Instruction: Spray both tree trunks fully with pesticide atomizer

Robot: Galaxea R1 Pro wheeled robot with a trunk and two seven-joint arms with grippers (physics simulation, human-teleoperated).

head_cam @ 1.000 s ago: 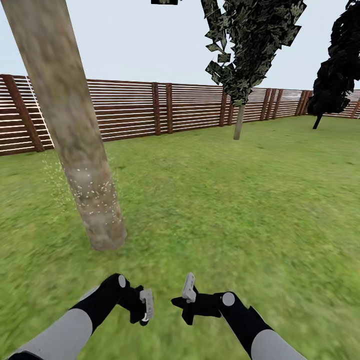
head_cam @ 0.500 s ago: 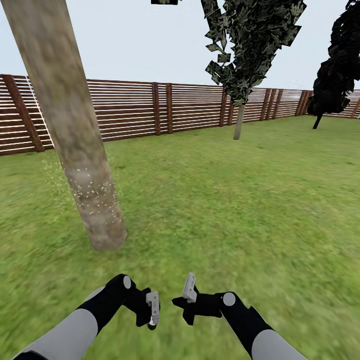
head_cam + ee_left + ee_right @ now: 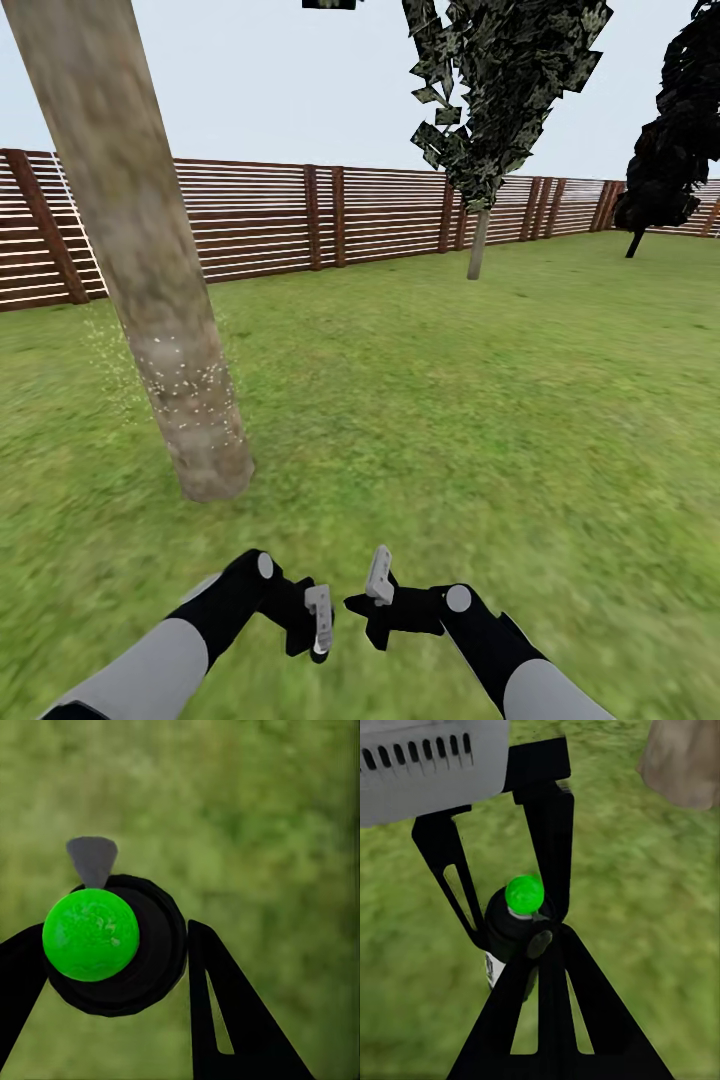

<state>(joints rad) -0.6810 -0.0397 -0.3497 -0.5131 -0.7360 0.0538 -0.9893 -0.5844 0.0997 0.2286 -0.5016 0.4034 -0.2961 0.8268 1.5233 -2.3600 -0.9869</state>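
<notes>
The pesticide atomizer (image 3: 112, 945), a black bottle with a bright green cap, is sitting between the fingers of the left hand (image 3: 318, 620), which is grasping it, its long axis running along the fingers, grey nozzle pointing sideways over the grass (image 3: 450, 400). The right hand (image 3: 372, 600) is hanging just beside it; I cannot tell its state. The near tree trunk (image 3: 150, 280) is leaning ahead-left, speckled with pale droplets; a second tree (image 3: 478, 240) is standing by the wooden fence (image 3: 260, 215).

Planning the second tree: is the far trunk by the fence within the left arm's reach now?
Probably not: the far trunk stands across a wide stretch of lawn, well beyond the left gripper.
</notes>
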